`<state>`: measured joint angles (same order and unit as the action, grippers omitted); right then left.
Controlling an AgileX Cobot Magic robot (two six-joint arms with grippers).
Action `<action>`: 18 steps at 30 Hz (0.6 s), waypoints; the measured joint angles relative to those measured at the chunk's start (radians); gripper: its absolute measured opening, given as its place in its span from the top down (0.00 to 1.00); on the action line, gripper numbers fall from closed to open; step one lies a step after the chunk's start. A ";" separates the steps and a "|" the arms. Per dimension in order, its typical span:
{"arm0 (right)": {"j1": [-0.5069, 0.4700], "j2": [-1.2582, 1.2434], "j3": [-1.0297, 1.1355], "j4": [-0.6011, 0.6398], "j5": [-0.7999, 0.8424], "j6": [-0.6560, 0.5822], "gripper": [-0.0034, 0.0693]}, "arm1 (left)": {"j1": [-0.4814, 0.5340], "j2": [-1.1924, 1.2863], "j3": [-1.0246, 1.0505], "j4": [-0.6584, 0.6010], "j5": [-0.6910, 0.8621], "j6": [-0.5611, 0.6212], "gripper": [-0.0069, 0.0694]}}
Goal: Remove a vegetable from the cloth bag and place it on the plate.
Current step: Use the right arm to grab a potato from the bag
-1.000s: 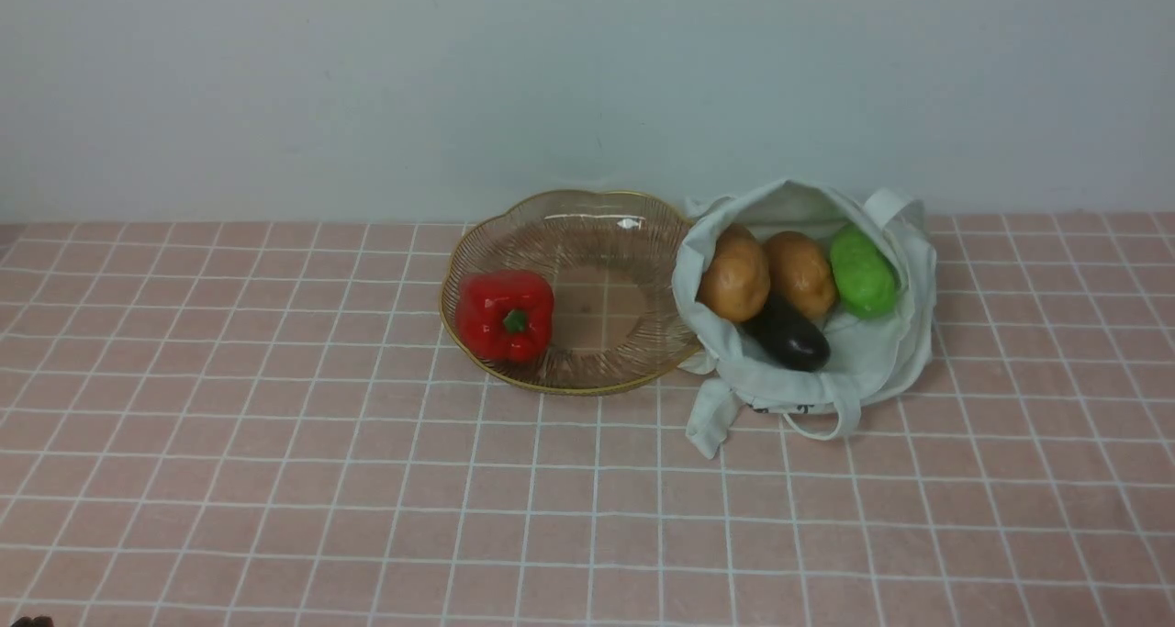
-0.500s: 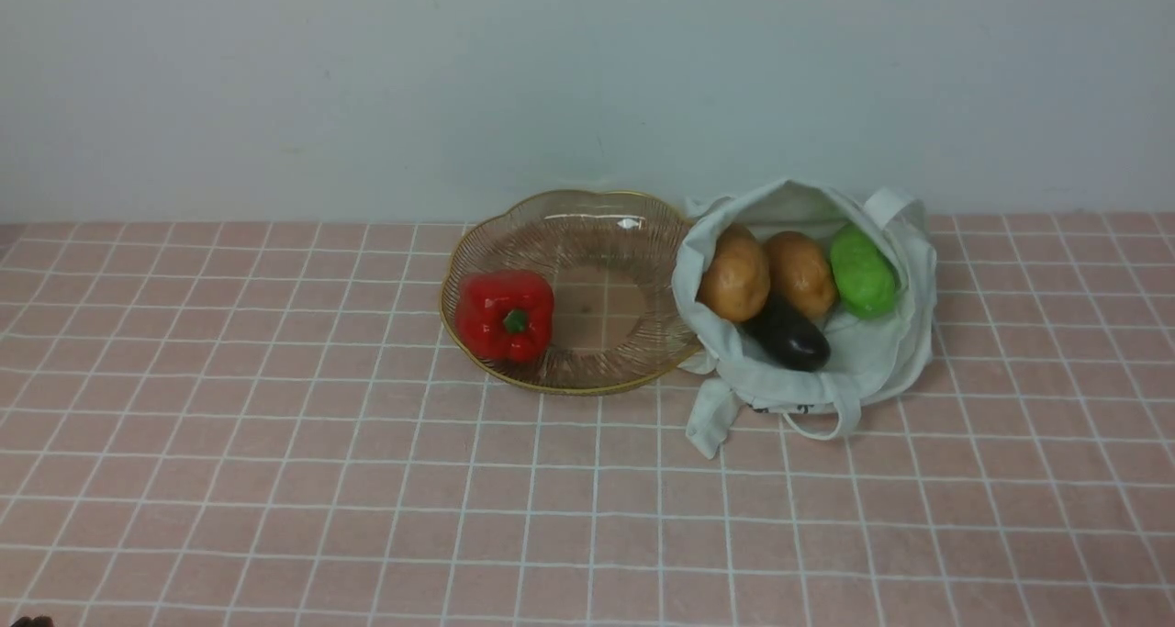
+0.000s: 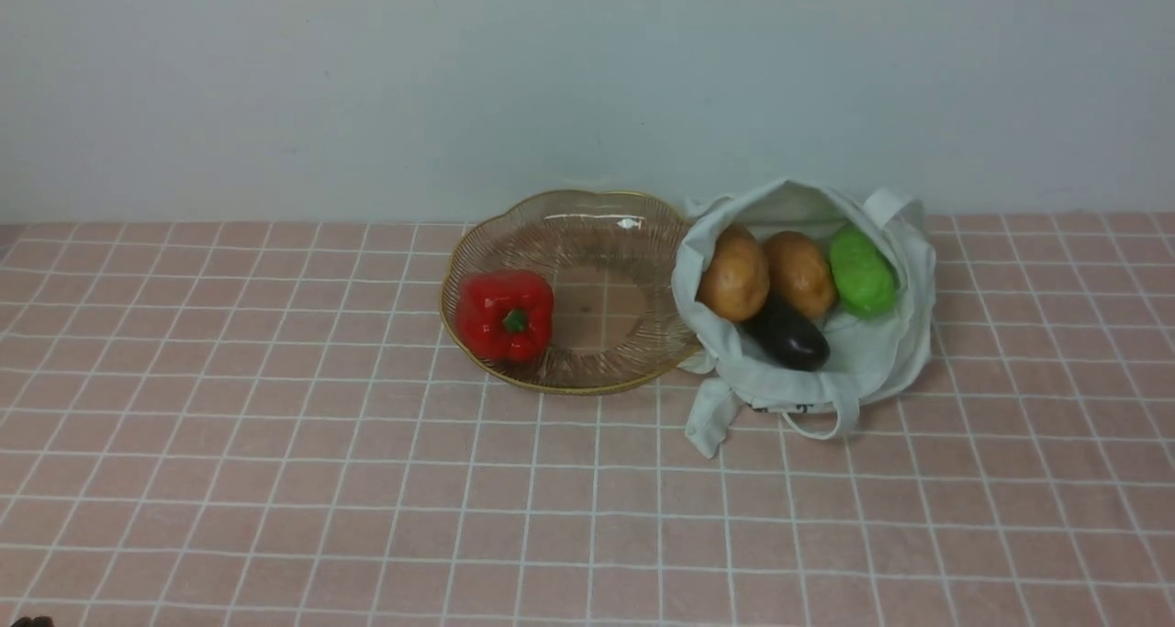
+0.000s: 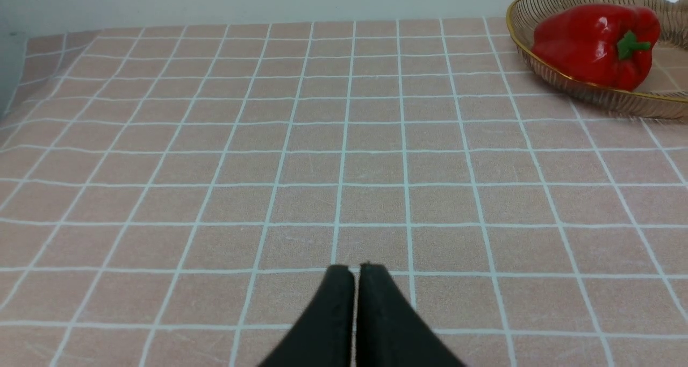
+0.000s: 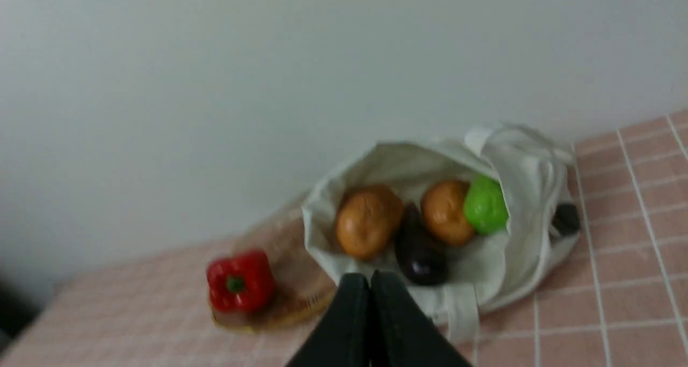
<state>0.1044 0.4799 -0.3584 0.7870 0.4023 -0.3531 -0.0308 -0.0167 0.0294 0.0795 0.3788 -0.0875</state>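
a: where is the potato [image 3: 734,274] lying?
b: in the open mouth of the cloth bag [image 3: 872,361], on the right of the scene. it's tucked against the bag's left wall, the side next to the plate [image 3: 569,386]. its long axis runs roughly near to far. a smaller potato [image 3: 800,274] sits just right of it, and a dark eggplant [image 3: 788,335] lies at its near end.
a: which arm is better placed?
b: the right one, i judge. the right gripper [image 5: 370,276] hangs high on the near side of the bag, looking down into it, and the potato lies beyond its tips, farther off and lower. the left gripper [image 4: 355,270] is low over the pink tablecloth [image 4: 215,141], well left of the plate, with the red pepper [image 4: 596,44] in sight.
a: and the jaws?
b: both pairs are pressed together, holding nothing. the right pair must spread before descending, ideally across the potato's short width.
a: any risk?
b: one finger has to slip between potato and bag wall, so fabric could get pinched.
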 joint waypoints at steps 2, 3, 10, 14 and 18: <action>0.000 0.147 -0.049 -0.001 0.031 -0.014 0.97 | 0.000 0.000 0.000 0.000 0.000 0.000 0.91; 0.002 0.294 -0.113 0.005 0.061 -0.026 0.96 | 0.000 0.000 0.000 0.000 0.000 0.000 0.91; 0.120 0.820 -0.388 0.054 0.075 -0.151 0.89 | 0.000 0.000 0.000 0.000 0.000 0.000 0.91; 0.156 1.012 -0.548 0.053 0.081 -0.160 0.84 | 0.000 0.000 0.000 0.000 0.000 0.000 0.91; 0.160 1.139 -0.670 0.052 0.094 -0.163 0.79 | 0.000 0.000 0.000 0.000 0.000 0.000 0.91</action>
<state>0.2642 1.6185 -1.0284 0.8385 0.4958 -0.5160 -0.0308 -0.0167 0.0294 0.0795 0.3788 -0.0875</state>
